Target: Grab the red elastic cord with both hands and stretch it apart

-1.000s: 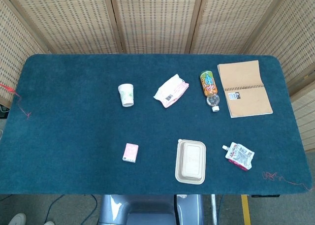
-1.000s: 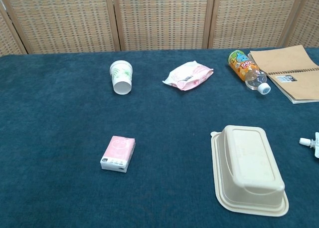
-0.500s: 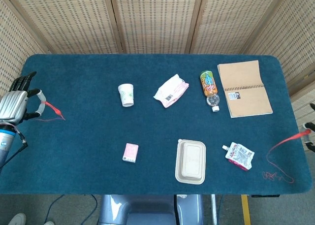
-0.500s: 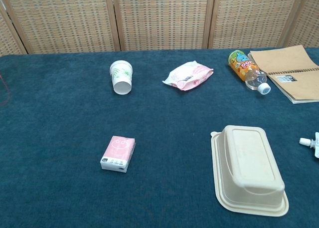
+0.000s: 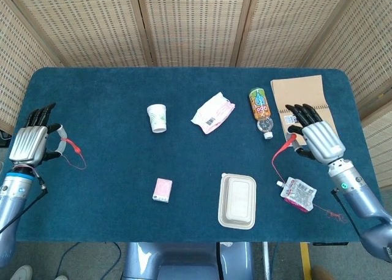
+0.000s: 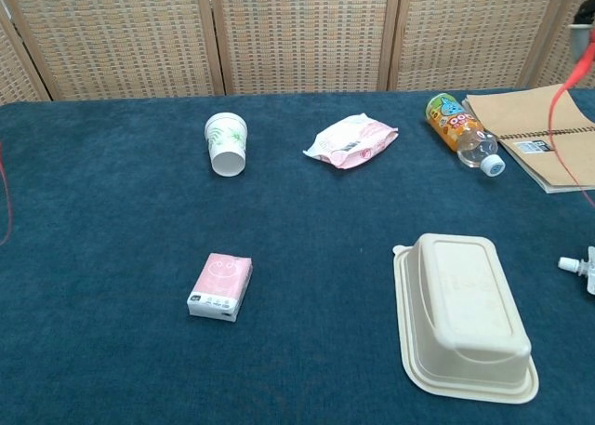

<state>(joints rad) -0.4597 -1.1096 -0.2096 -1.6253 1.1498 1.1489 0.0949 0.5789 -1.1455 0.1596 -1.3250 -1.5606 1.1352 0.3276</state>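
Note:
The red elastic cord shows as two separate ends, and the stretch between them is out of sight. My left hand (image 5: 33,144) hovers over the table's left edge and pinches one end of the cord (image 5: 75,149), which trails in a small loop to its right. My right hand (image 5: 317,138) is over the lower part of the notebook and pinches the other end (image 5: 277,160). That strand hangs down past the pouch to a red tangle (image 5: 334,216) near the front edge. In the chest view the strand (image 6: 561,83) drops from the top right corner.
On the blue table (image 5: 110,96) lie a paper cup (image 5: 157,117), a pink wipes pack (image 5: 212,113), an orange bottle (image 5: 261,111), a brown notebook (image 5: 300,91), a small pink tissue pack (image 5: 162,190), a beige lidded container (image 5: 237,200) and a drink pouch (image 5: 297,194).
Both hands have come in over the table carrying the cord ends. The right hand moved from the right edge to above the notebook, lifting its strand; the left shifted inward.

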